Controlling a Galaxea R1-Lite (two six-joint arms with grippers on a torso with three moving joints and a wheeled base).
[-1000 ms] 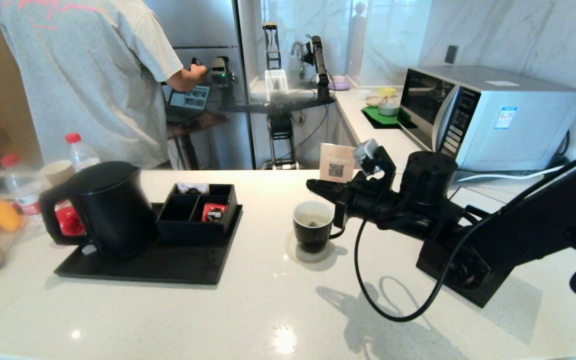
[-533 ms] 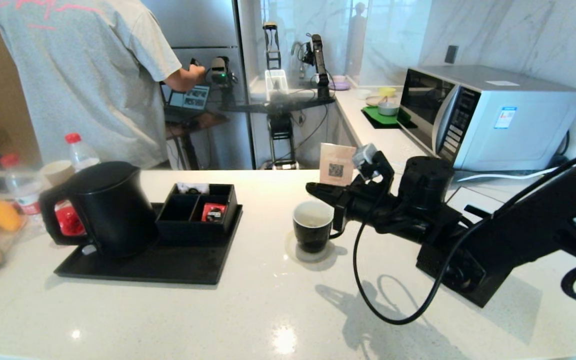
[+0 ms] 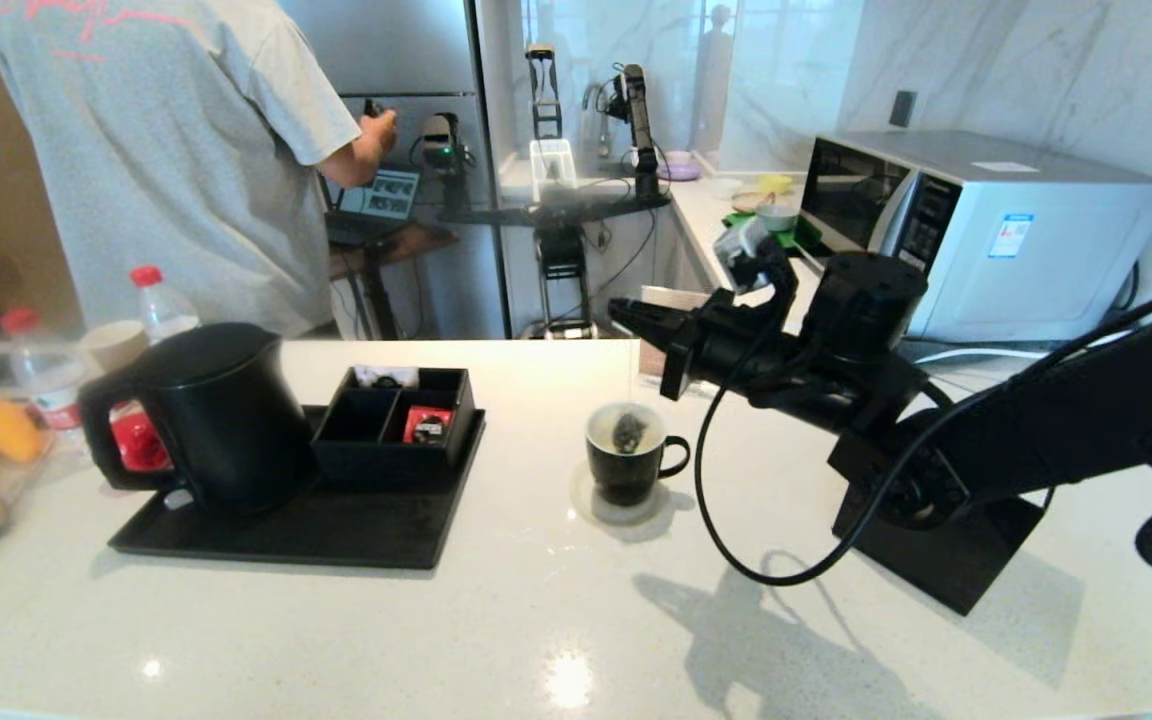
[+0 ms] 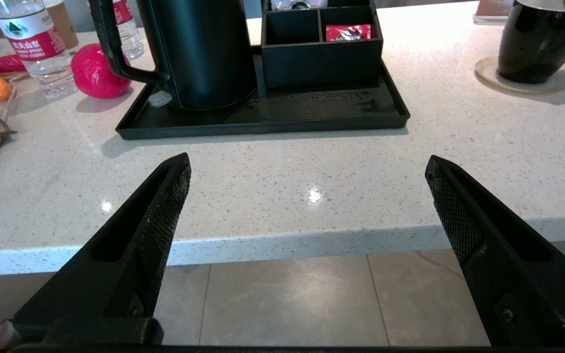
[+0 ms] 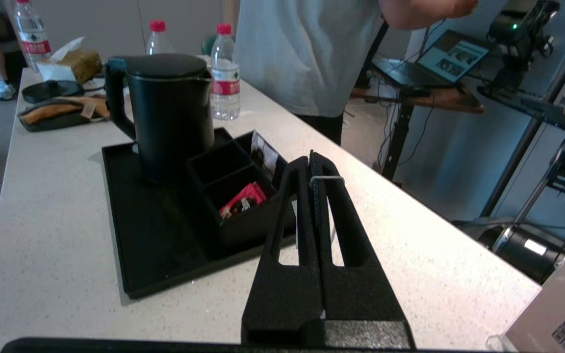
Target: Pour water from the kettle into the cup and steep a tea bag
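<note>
The black cup stands on a pale coaster right of the tray; it also shows in the left wrist view. My right gripper hovers above it, shut on the tea bag's thin string, which loops over one finger. The dark tea bag hangs at the cup's rim, partly inside. I cannot make out the water or the paper tag. The black kettle stands upright, lid shut, on the tray's left end. My left gripper is open and empty in front of the counter's front edge.
A black tray carries a compartment box holding a red packet. A QR card stands behind the cup. A microwave sits far right. Bottles, a red ball and a person are at left.
My right gripper has risen and drawn the tea bag up from deep in the cup to its rim. The cup's ear handle now shows. The left arm has not moved.
</note>
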